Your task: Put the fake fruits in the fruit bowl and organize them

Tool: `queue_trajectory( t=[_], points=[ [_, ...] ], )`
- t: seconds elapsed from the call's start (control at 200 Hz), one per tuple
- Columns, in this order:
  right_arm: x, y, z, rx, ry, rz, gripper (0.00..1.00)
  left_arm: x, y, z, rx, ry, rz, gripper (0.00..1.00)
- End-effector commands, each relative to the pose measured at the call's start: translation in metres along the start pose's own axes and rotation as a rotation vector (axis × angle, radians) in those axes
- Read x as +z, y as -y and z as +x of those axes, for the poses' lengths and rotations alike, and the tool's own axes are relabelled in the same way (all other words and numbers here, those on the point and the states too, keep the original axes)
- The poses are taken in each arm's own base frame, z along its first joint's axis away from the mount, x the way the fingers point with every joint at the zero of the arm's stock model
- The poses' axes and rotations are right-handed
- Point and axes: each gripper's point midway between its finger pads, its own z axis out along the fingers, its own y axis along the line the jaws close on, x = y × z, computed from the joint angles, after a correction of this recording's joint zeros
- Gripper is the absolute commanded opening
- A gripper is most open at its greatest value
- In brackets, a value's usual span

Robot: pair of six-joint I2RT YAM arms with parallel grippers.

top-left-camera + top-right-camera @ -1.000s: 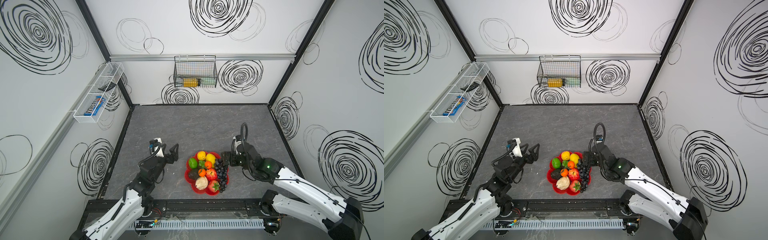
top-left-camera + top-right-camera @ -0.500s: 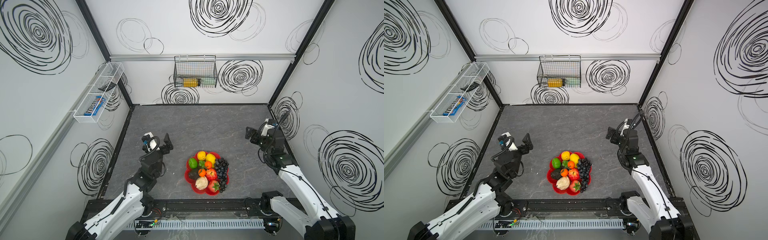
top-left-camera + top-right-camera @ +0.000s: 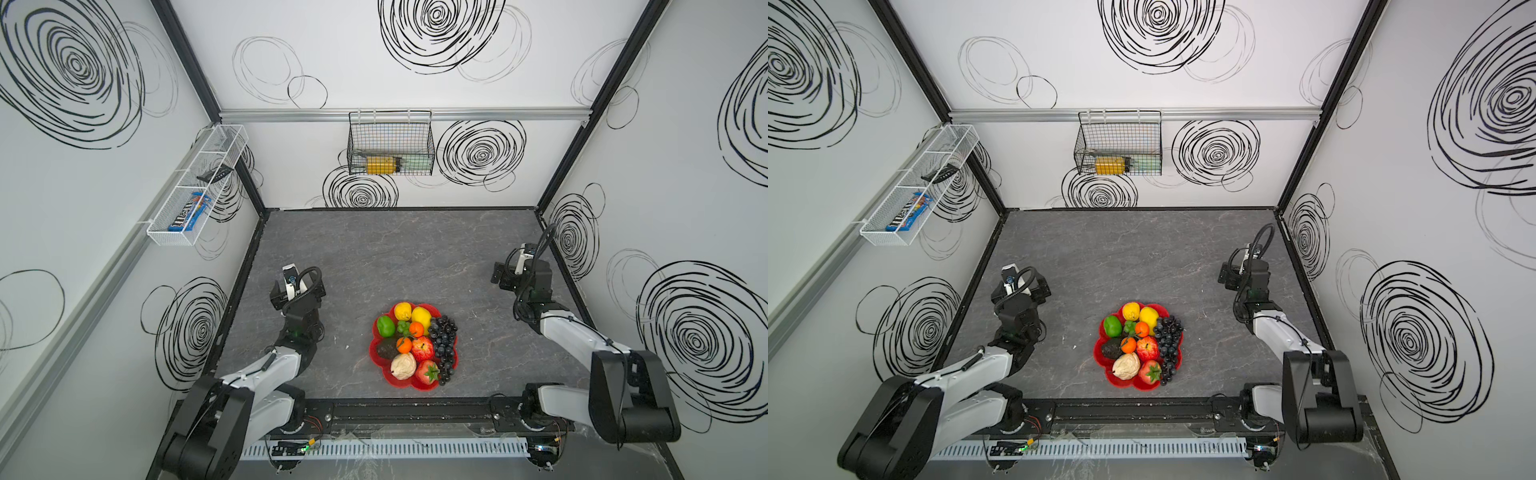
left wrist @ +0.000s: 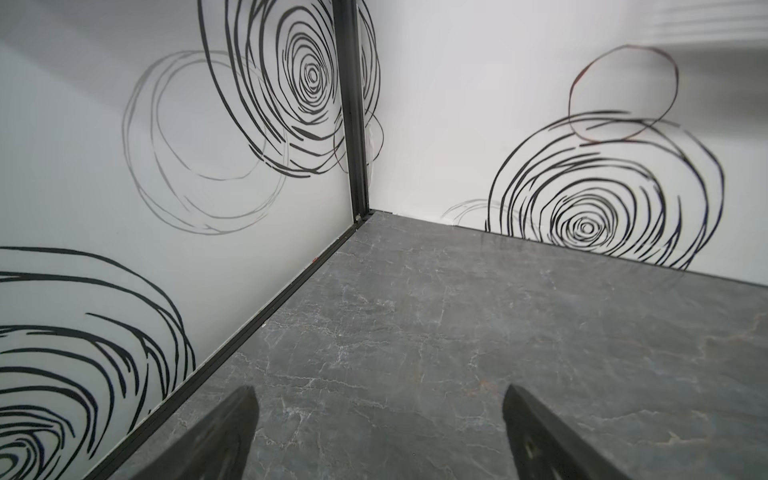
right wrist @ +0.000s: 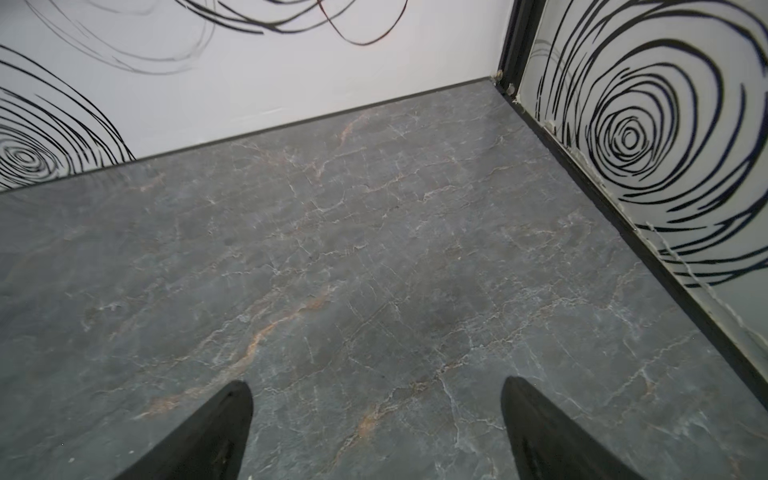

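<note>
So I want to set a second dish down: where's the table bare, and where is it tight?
The widest bare table runs from the fruit bowl to the back wall. Smaller strips separate the bowl from the left gripper and the right gripper. The bowl is packed with fruits; the strip before it is narrow.

The left claw (image 4: pixel 379 432) stands wide open, its two dark fingertips (image 4: pixel 232 428) well apart, with grey marbled tabletop (image 4: pixel 436 316) showing between them. Farther off, a black corner post (image 4: pixel 352 108) joins two white walls (image 4: pixel 478 104) scrawled with black spirals (image 4: pixel 586 226)
</note>
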Motion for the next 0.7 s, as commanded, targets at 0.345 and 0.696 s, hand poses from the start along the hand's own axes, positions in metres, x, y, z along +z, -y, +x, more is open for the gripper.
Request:
queue_trajectory(
  t=[0.345, 0.696],
  points=[
    [-0.007, -0.007, -0.001, -0.120, 0.279, -0.066, 0.97, 0.021, 0.014, -0.005, -0.133, 0.079, 0.245, 0.96],
    [-0.001, -0.003, 0.004, -0.094, 0.269, -0.087, 0.97, 0.019, 0.037, -0.004, -0.081, 0.128, 0.349, 0.96]
  ],
)
